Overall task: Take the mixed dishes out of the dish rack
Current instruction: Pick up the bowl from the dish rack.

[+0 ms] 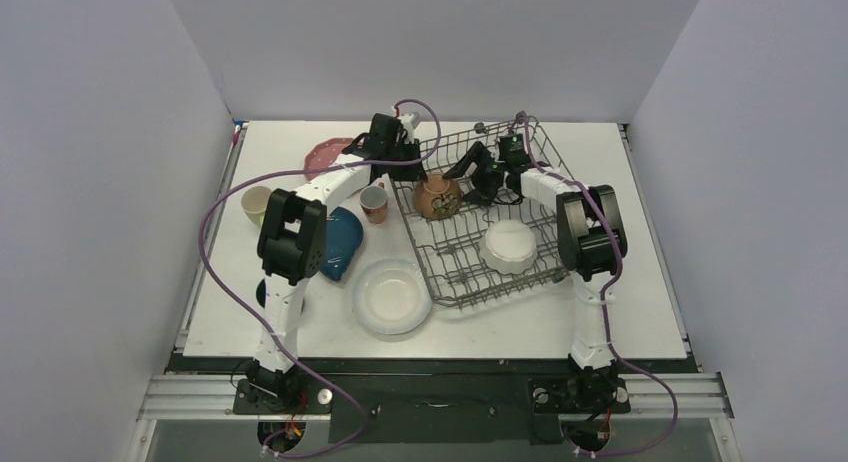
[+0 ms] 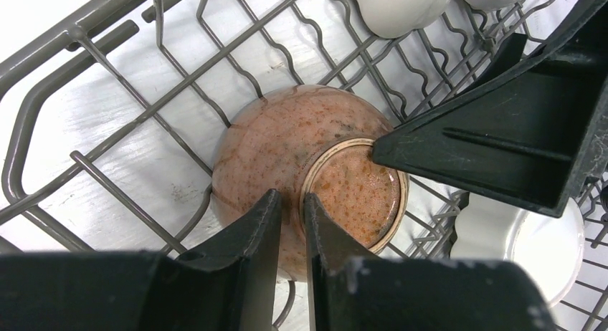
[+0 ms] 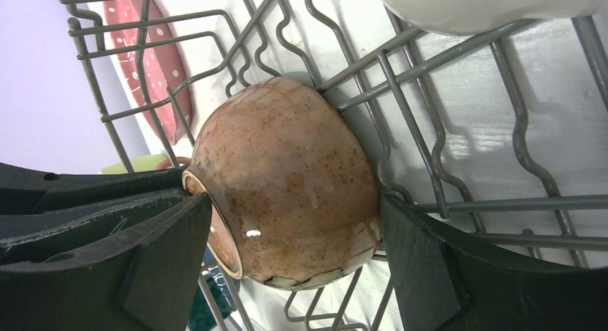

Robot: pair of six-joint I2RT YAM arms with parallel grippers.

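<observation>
white tabletop [image 1: 640, 312] carries, from the left, a dark blue leaf-shaped dish [image 1: 340, 244], a white plate [image 1: 390, 297] and the dark grey wire dish rack [image 1: 545, 162]. left gripper [image 2: 292, 209] pinches the foot ring of the speckled brown ceramic bowl [image 2: 294, 155], overturned in the rack. right gripper [image 3: 294, 238] is spread around that bowl's sides.

Both our arms reached forward: left claw [image 2: 290, 223] nearly closed with a slim gap, right claw [image 3: 294, 252] spread wide.
</observation>
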